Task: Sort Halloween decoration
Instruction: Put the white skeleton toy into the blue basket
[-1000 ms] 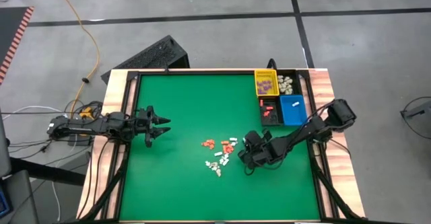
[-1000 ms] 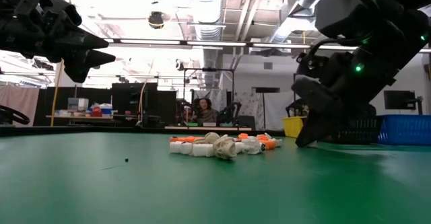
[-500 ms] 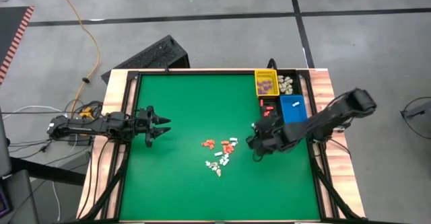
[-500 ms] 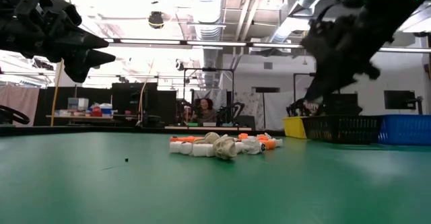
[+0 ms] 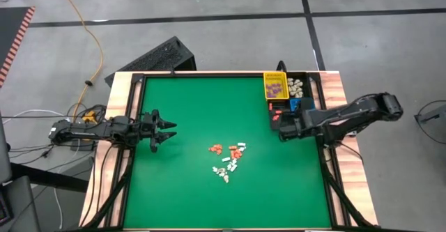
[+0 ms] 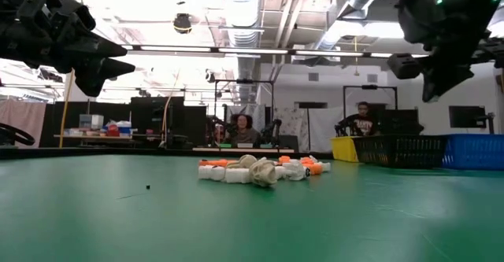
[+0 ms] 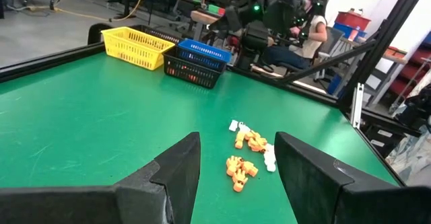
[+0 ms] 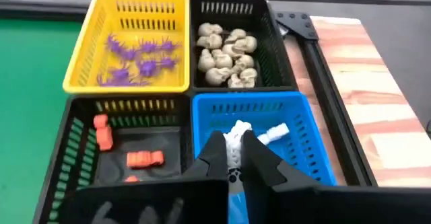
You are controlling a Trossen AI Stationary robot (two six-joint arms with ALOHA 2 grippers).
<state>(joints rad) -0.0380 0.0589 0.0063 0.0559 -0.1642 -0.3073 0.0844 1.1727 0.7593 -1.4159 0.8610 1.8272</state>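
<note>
The Halloween decoration is a loose pile of tiny cream-white and orange-red trinkets (image 5: 227, 159) lying on the green mat; it also shows in the low view (image 6: 260, 170) and the left wrist view (image 7: 248, 155). My right gripper (image 5: 283, 126) hangs above the bins at the far right, over the blue bin (image 8: 296, 140), shut on a small white trinket (image 8: 234, 148). My left gripper (image 5: 168, 130) hovers open and empty above the mat near its left edge, fingers pointing at the pile (image 7: 237, 143). My right gripper pinches the white trinket (image 8: 234, 143) between its two fingers (image 8: 215, 158). The trinket is lifted clear, above the blue bin's near left part. How far back it reaches between the fingers does not show.
Four bins stand together at the far right: a yellow one with purple pieces (image 8: 87, 56), a black one with cream skulls (image 8: 283, 56), a black one with orange-red pieces (image 8: 67, 163), and the blue one holding a white piece (image 8: 276, 131). People sit beyond the table (image 6: 236, 128).
My right gripper has risen from the mat beside the pile and gone toward the table's far right corner, ending above the bins. The pile has stayed where it was.
</note>
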